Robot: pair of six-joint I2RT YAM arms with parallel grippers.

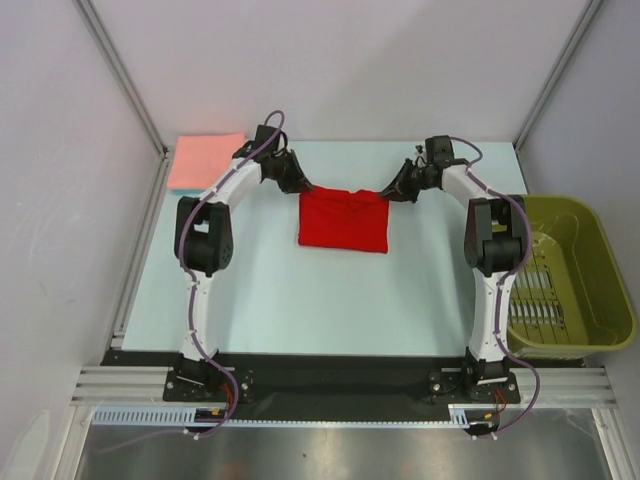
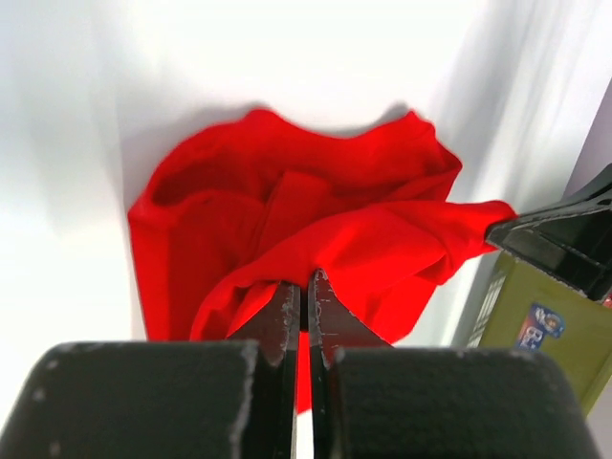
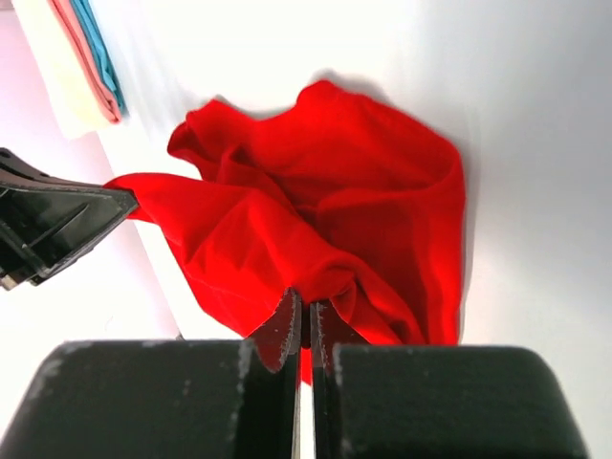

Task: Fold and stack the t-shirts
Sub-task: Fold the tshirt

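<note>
Pale blue table [image 1: 330, 300] lies between white walls, and a little beyond its middle is the red t-shirt [image 1: 343, 220], which looks already folded to a rough rectangle. My left gripper [image 2: 298, 287] is clenched on its far left corner and my right gripper [image 3: 301, 304] on its far right corner. In both wrist views the red cloth rises in wrinkles into the closed jaws, so the far edge is lifted while the near part lies on the table.

I judge the step in hand is one more fold of this shirt. The next move, I think, calls for both grippers to open together where they are, so that the held edge lands straight. If one side runs ahead, the fold will come crooked.

The pink t-shirt [image 1: 205, 160] lies folded at the far left corner, well apart from the red one, which should probably go on top of it.

The olive-green basket [image 1: 612, 275] stands at the right of the table, beside my right arm. I see no cloth in it, only its slotted floor.
</note>
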